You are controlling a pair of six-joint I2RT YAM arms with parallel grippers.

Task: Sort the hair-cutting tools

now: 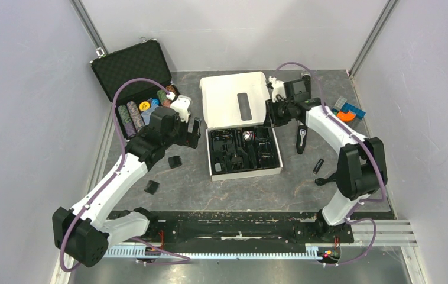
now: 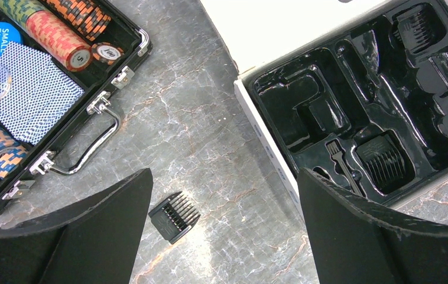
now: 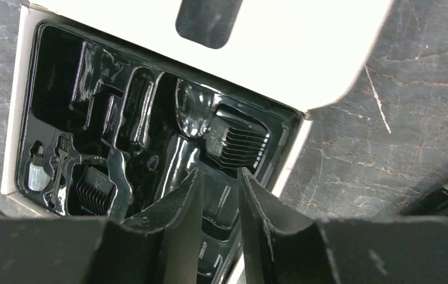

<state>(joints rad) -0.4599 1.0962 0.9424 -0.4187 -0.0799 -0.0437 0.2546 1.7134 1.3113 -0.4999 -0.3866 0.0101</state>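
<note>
Hovering the left gripper wide open and empty above the table, bracketing one loose comb attachment lying flat between the chip case and the white-walled tray. Hanging the right gripper low over the tray's edge, fingers standing only narrowly apart and gripping nothing. Leaving the hair clipper lying on the table just right of the tray, and a second comb attachment loose nearer the arm bases. Seeing at least two seated combs already resting in moulded pockets.

Judging the likeliest slip on the left: coming down on so small and low a piece sitting skewed to the fingers, probably nudging it sideways or pinching one corner and flipping it out. Also risking a drop into the wrong pocket, each recess seeming shaped for one part.

Judging the right side: reaching for the clipper with jaws this narrow, likely bumping its rounded body and rolling it instead of straddling it. Pulling away carelessly, possibly catching the tray wall or the open lid and dragging the light box. Working both arms over one tray, possibly clashing.
</note>
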